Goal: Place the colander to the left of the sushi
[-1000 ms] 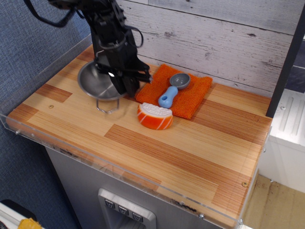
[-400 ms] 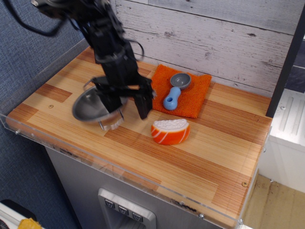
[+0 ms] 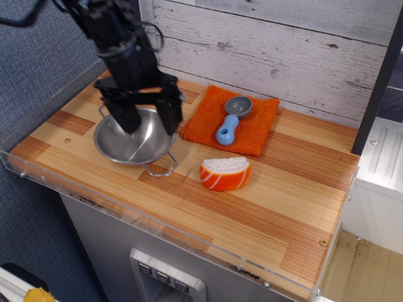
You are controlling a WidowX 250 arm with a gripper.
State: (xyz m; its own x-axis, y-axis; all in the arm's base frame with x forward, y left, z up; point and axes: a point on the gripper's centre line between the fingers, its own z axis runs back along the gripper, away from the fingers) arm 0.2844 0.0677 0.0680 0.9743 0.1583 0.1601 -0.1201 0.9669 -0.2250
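Note:
The colander (image 3: pixel 128 148), a shiny round steel bowl with wire loop handles, rests upright on the wooden table at the left. The sushi (image 3: pixel 225 173), orange with a white ridged top, lies on the table to the colander's right, a short gap from its front handle. My gripper (image 3: pixel 149 117) hangs over the back of the bowl. Its two black fingers (image 3: pixel 169 113) are spread apart and hold nothing.
An orange cloth (image 3: pixel 250 129) lies at the back against the plank wall, with a small grey-and-blue scoop (image 3: pixel 227 128) on it. A clear plastic rim (image 3: pixel 94 200) runs along the table's front and left edges (image 3: pixel 56 88).
The colander was tilted in my gripper; now it sits flat on the table left of the sushi. My fingers have let go and moved up and left. The sushi shifted right and forward earlier.

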